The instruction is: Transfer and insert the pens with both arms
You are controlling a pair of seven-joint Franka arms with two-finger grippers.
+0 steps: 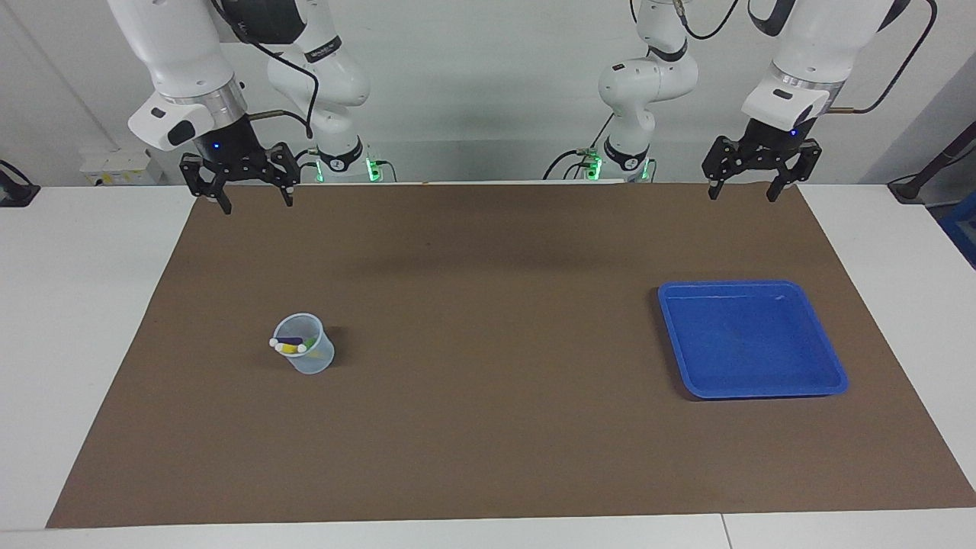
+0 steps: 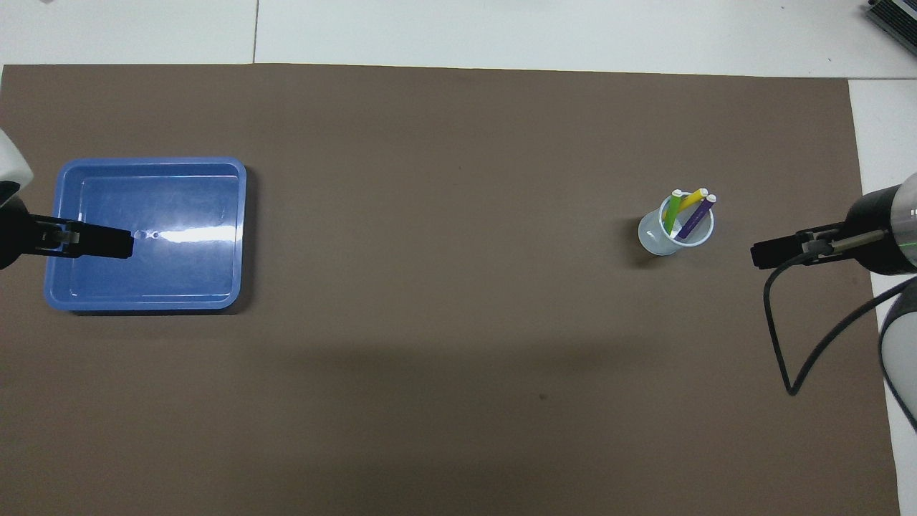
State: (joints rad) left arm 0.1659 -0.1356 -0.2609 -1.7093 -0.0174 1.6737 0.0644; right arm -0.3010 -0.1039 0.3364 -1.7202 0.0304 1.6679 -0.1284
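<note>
Three pens, green (image 2: 672, 214), yellow (image 2: 690, 200) & purple (image 2: 695, 218), stand tilted in a small clear cup (image 1: 312, 360), pale tips up & leaning on the rim. Cup sits upright on the brown mat (image 1: 488, 427) toward the right arm's end of the surface. A blue tray (image 1: 833, 368) lies flat on the mat toward the left arm's end, well apart from the cup, w/ nothing in it. Right gripper (image 1: 254, 197) hangs in the air over the mat at its own end, fingers spread, pointing down, holding nothing. Left gripper (image 1: 742, 191) hangs over the mat at its end, fingers spread too, nothing in them; this arm waits. In the overhead view the left gripper's tip covers part of the tray but the facing view shows it raised & clear of it. The white lower parts of these same two arms (image 1: 644, 84), w/ green-lit bases, stand between the grippers.
</note>
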